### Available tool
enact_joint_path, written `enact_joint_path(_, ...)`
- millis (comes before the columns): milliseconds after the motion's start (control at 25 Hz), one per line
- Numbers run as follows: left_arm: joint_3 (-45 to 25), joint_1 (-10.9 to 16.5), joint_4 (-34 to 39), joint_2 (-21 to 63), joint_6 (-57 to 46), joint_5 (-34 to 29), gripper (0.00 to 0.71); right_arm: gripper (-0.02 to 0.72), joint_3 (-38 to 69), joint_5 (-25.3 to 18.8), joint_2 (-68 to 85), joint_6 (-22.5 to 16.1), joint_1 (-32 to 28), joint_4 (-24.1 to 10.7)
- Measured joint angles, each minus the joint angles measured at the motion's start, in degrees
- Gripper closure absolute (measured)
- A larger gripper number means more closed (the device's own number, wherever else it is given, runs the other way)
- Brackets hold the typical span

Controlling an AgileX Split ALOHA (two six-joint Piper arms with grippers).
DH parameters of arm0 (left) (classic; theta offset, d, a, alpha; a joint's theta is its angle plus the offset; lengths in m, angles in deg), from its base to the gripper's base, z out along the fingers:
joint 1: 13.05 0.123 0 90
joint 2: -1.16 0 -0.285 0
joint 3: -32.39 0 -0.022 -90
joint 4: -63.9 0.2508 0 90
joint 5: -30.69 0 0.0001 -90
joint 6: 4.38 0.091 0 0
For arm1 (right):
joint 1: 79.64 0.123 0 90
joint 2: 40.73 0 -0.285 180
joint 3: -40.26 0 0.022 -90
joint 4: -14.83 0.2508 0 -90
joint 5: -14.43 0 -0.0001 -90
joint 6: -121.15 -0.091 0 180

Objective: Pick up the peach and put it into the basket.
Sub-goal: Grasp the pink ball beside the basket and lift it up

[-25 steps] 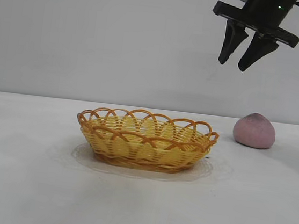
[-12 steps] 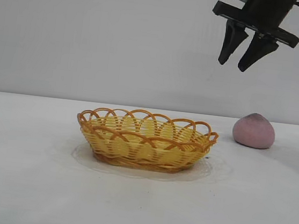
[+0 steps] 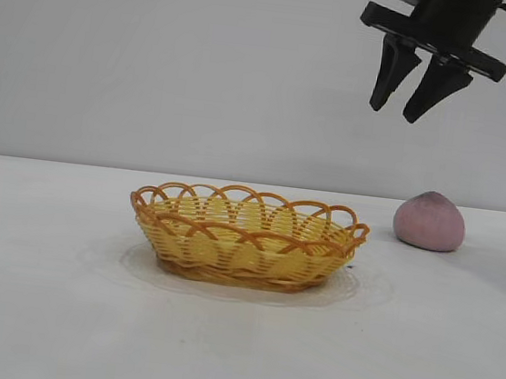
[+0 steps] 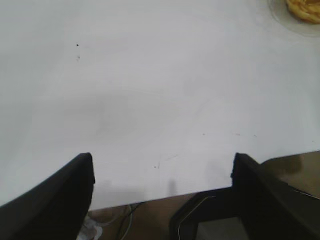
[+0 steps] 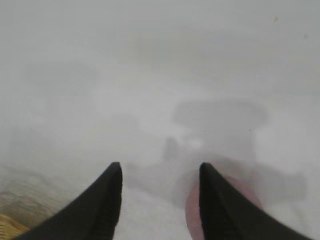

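The dusty pink peach [image 3: 429, 222] sits on the white table at the right, apart from the basket. The yellow wicker basket [image 3: 246, 235] with an orange-brown loop rim stands in the middle and is empty. My right gripper [image 3: 395, 111] hangs open and empty high above the table, up and a little left of the peach. In the right wrist view the peach [image 5: 192, 212] shows partly behind one finger of that gripper [image 5: 159, 170]. My left gripper [image 4: 162, 160] is open and empty over the table's edge, far from the basket [image 4: 304, 10].
The white table [image 3: 58, 295] stretches wide around the basket. In the left wrist view the table edge [image 4: 150, 199] shows with cables and a dark frame [image 4: 200, 220] below it.
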Motion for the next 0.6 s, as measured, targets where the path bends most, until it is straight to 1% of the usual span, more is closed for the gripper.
enact_joint_path(240, -0.03, 0.0, 0.0, 10.52, 0.0, -0.01, 0.206, 0.36, 0.0, -0.13, 0.0, 0.0, 0.0, 0.0)
enact_joint_path(520, -0.03, 0.0, -0.03, 11.42, 0.49, -0.12, 0.206, 0.36, -0.04, -0.15, -0.25, 0.0, 0.0, 0.0)
enact_joint_path(600, -0.03, 0.0, -0.03, 11.42, 0.51, -0.12, 0.206, 0.36, -0.04, -0.53, -0.25, 0.0, 0.0, -0.57)
